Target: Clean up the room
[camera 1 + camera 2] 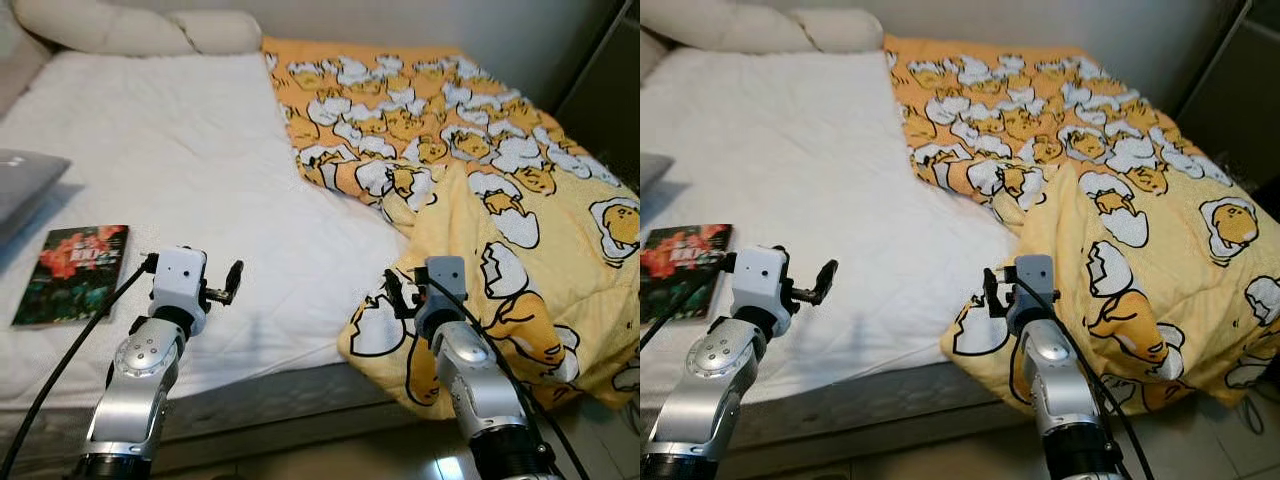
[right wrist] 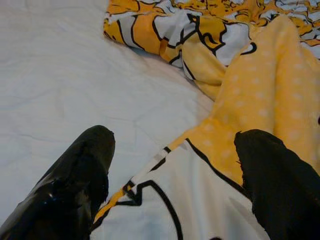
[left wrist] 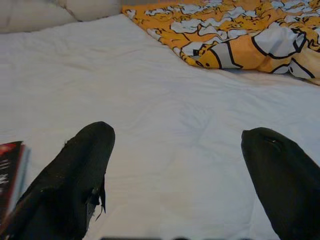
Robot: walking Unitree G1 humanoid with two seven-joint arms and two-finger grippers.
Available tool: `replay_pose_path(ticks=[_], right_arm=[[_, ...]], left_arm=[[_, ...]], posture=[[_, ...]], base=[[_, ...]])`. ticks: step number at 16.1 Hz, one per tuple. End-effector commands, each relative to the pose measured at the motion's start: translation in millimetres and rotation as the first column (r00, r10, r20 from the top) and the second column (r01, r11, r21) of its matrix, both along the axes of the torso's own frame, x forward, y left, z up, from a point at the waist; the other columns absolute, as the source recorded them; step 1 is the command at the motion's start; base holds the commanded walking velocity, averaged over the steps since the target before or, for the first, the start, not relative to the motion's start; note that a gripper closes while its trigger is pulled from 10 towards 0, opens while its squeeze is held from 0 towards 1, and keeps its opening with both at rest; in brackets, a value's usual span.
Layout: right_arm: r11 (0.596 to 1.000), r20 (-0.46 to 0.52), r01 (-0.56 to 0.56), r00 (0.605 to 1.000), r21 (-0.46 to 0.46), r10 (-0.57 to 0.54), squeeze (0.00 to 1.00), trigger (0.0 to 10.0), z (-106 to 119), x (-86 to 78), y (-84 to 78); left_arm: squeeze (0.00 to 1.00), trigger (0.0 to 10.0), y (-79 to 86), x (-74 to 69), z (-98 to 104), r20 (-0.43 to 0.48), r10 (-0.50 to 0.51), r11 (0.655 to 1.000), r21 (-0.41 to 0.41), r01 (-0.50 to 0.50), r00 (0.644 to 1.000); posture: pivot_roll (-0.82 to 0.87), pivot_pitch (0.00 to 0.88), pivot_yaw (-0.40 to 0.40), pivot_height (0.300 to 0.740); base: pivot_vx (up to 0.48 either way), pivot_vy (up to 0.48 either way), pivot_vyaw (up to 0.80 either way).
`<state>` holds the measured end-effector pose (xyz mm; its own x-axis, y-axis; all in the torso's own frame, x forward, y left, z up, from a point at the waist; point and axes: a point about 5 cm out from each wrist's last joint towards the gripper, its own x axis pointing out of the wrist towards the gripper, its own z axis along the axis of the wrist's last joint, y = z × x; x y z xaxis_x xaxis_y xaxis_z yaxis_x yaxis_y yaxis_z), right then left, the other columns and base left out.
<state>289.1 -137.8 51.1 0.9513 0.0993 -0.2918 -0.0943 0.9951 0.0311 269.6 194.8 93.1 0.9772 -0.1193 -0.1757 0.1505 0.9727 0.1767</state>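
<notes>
A yellow blanket [image 1: 480,170] printed with egg characters lies rumpled over the right half of the bed, and its near corner hangs over the front edge. My right gripper [image 1: 400,292] is open just above that corner. In the right wrist view its fingers [image 2: 75,180] straddle the blanket's [image 2: 270,100] edge without closing on it. My left gripper [image 1: 232,280] is open over the bare white sheet [image 1: 180,160] near the front edge, holding nothing. A book [image 1: 73,272] with a red and dark cover lies flat on the sheet to its left, and its edge [image 3: 10,170] is visible in the left wrist view.
Cream pillows [image 1: 110,25] lie along the head of the bed. A grey flat object [image 1: 25,180] rests at the far left edge. A dark cabinet [image 1: 610,90] stands to the right of the bed. Pale floor [image 1: 420,455] lies below the mattress front.
</notes>
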Motion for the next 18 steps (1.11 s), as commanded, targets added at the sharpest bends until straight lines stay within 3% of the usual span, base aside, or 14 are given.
replay_pose_path(ticks=[1,10,16,18], right_arm=[[1.0,-0.002,0.012,1.0,-0.008,-0.012,0.0,10.0,-0.7,-0.8,-3.8],[1.0,0.003,0.03,1.0,-0.01,-0.03,0.0,10.0,0.2,-1.4,-7.9],[1.0,0.018,-0.009,1.0,-0.03,0.01,0.0,10.0,2.8,-0.4,-5.5],[0.998,0.018,-0.033,0.999,-0.044,0.034,0.0,10.0,2.9,0.0,-1.9]], left_arm=[[0.0,10.0,-2.6,0.1,-0.5,-0.001,-0.016,1.0,0.021,0.016,1.0],[0.0,10.0,-2.6,6.1,3.3,0.019,-0.009,1.0,-0.024,0.009,1.0],[0.0,10.0,-4.8,7.7,4.0,0.021,-0.015,0.999,-0.033,0.016,1.0],[0.0,10.0,-4.5,7.0,3.9,0.022,-0.013,0.999,-0.033,0.014,1.0]], posture=[[0.05,0.0,-0.069,0.74],[0.03,0.0,-0.057,0.74],[0.04,0.0,-0.064,0.74],[0.05,0.0,-0.072,0.74]], base=[[0.0,0.0,0.0],[0.0,0.0,0.0],[0.246,0.0,0.0],[0.257,0.0,0.8]])
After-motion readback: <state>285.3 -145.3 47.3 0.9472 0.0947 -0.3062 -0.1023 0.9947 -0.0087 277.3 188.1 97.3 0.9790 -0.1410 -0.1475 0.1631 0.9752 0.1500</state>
